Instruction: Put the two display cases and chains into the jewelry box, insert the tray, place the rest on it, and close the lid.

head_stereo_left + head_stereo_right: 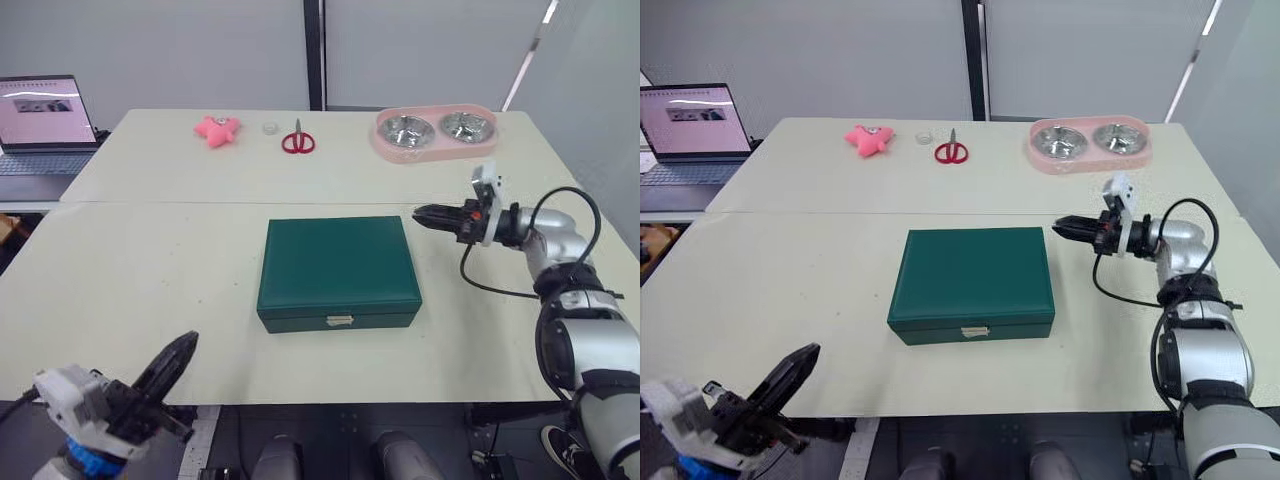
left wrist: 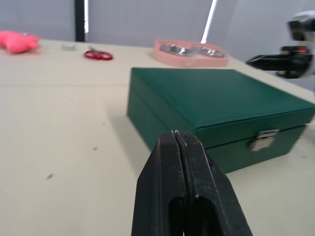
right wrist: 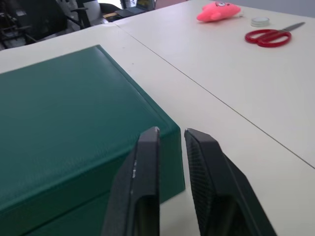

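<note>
The left gripper (image 1: 178,362) hangs low at the table's near edge, fingers pressed together and empty. The jewelry box (image 1: 338,270) sits mid-table with its lid (image 1: 337,259) down, clasp facing the robot. The right gripper (image 1: 425,216) hovers just beside the box's far right corner, fingers slightly parted, holding nothing. The task looks finished — or the lid must first be opened. Bare table (image 1: 150,270) surrounds the box.

The jewelry box (image 1: 339,270) sits mid-table (image 1: 150,290), scissors (image 1: 297,141) and bowls (image 1: 436,130) behind it.
</note>
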